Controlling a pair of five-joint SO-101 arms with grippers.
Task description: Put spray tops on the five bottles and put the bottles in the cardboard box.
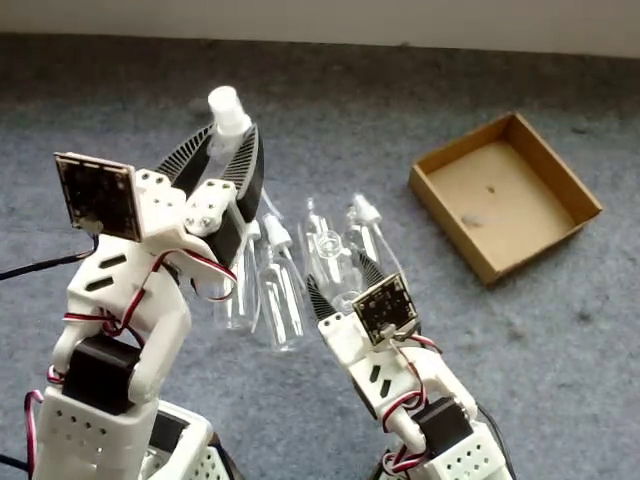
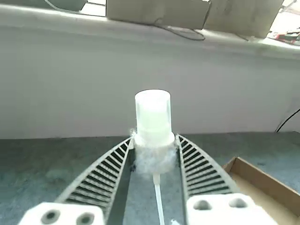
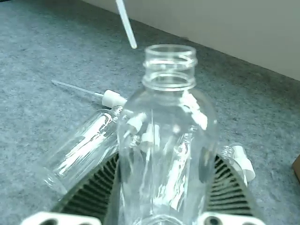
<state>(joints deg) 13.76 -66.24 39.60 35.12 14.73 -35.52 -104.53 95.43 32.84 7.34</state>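
Over the carpet (image 1: pixel 350 110), left gripper (image 2: pixel 154 140) clamps the light spray top (image 2: pixel 153 112) by its collar (likely firmest hold); right gripper (image 3: pixel 165 164) clasps the slick-looking bottle (image 3: pixel 168 84).

High view looking down, wrist views close

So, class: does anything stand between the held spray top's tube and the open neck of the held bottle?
Nothing visible does. The tube of the spray top hangs in open air, apart from the bottle, whose neck is uncapped.
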